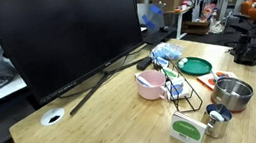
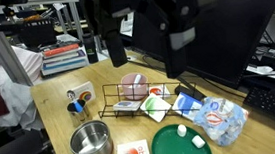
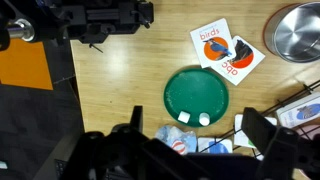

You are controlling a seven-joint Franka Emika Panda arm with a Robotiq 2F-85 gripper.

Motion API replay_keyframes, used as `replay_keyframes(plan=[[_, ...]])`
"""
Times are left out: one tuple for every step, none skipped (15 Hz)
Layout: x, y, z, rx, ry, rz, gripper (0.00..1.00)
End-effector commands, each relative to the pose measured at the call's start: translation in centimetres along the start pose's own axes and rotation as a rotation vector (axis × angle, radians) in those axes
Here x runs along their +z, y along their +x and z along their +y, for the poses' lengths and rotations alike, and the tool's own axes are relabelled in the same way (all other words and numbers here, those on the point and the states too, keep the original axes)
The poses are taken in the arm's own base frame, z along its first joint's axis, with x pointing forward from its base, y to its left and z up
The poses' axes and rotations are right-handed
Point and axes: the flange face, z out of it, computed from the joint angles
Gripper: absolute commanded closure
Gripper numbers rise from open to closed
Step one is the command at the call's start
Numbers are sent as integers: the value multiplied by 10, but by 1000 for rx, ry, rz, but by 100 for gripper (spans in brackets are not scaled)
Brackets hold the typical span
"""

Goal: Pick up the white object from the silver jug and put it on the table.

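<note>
The silver jug (image 1: 218,119) stands near the table's (image 1: 95,127) front edge beside a white-and-green box (image 1: 187,131). It also shows in an exterior view (image 2: 76,106). The white object can be seen at the top of the jug. My gripper (image 3: 195,140) is open and empty. It hangs high above the edge of a green plate (image 3: 203,80), far from the jug. The jug is out of the wrist view.
Two small white pieces (image 3: 184,117) (image 3: 204,119) lie on the green plate. A round steel pot (image 3: 298,30), a bird book (image 3: 227,50), a wire rack (image 2: 129,100), a pink cup (image 1: 151,81), a plastic bag (image 2: 220,120) and a large monitor (image 1: 62,35) are around. The grommet (image 1: 53,117) is at the left.
</note>
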Motion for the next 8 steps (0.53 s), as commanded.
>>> replay_keyframes(plan=[[-1,0,0,0,0,0,0],[-1,0,0,1,0,0,0],[-1,0,0,1,0,0,0],[-1,0,0,1,0,0,0],[-1,0,0,1,0,0,0],[-1,0,0,1,0,0,0],[-2,3,-3,-21,-1,1,0],[-3,8,-9,-66,11,8,0]])
